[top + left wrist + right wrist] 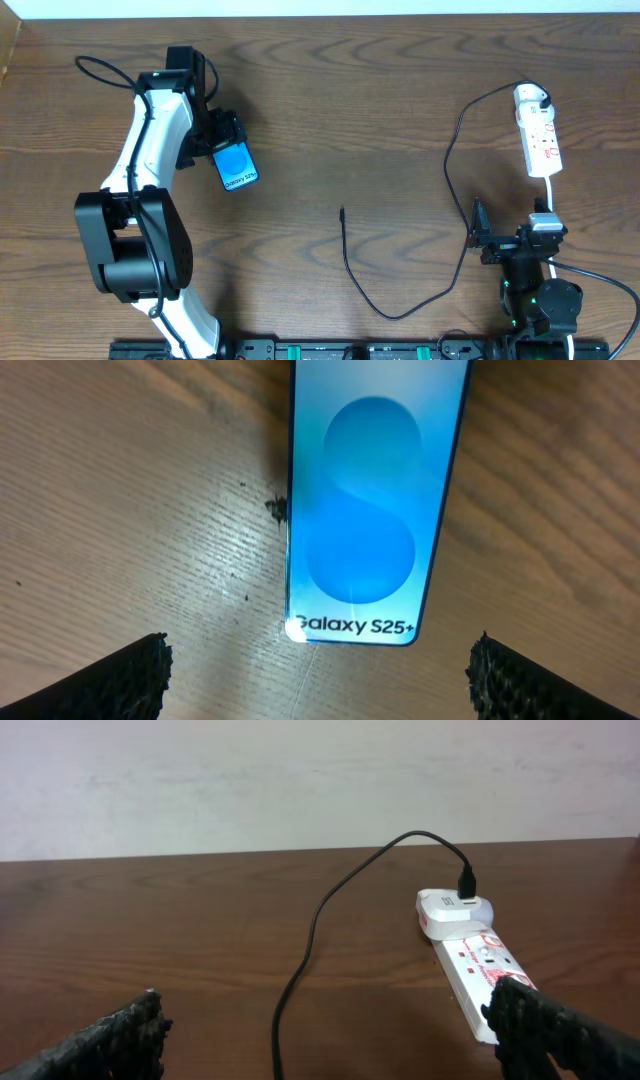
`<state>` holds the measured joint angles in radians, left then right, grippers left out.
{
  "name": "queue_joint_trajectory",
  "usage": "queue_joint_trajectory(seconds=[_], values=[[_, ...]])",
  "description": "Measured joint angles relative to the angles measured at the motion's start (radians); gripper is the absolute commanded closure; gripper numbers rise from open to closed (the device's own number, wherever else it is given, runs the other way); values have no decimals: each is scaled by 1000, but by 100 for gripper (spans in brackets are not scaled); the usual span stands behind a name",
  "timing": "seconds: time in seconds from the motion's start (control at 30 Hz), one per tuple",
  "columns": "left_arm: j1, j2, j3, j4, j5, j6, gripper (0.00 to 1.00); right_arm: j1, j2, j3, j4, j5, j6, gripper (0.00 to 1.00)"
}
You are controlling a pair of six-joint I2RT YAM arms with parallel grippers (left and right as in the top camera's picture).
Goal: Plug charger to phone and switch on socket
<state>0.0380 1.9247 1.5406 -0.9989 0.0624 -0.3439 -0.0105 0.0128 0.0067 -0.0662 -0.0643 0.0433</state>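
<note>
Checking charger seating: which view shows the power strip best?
Right wrist: power strip close, charger cable plugged into its white adapter. Overhead shows it small, far right. Left wrist: only the phone.

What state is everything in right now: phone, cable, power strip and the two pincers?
Phone: lying flat on the table, screen lit, nothing plugged in.
Cable: one end in the strip's adapter, free tip loose on the table.
Power strip: adapter plugged in; switch position unclear.
Left pincer: open, empty.
Right pincer: open, empty.
</note>
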Motion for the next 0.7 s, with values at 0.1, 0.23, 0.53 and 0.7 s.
queue_joint_trajectory(seconds=[0.1,0.23,0.53,0.7], values=[[-1,0,18,0,-3,0,5,0,0,0,0,0,0,1],[-5,0,39,0,-4,0,5,0,0,0,0,0,0,1],[-9,0,79,-32,-10,0,5,0,0,0,0,0,0,1],[-9,25,137,-85,-10,0,5,0,0,0,0,0,0,1]])
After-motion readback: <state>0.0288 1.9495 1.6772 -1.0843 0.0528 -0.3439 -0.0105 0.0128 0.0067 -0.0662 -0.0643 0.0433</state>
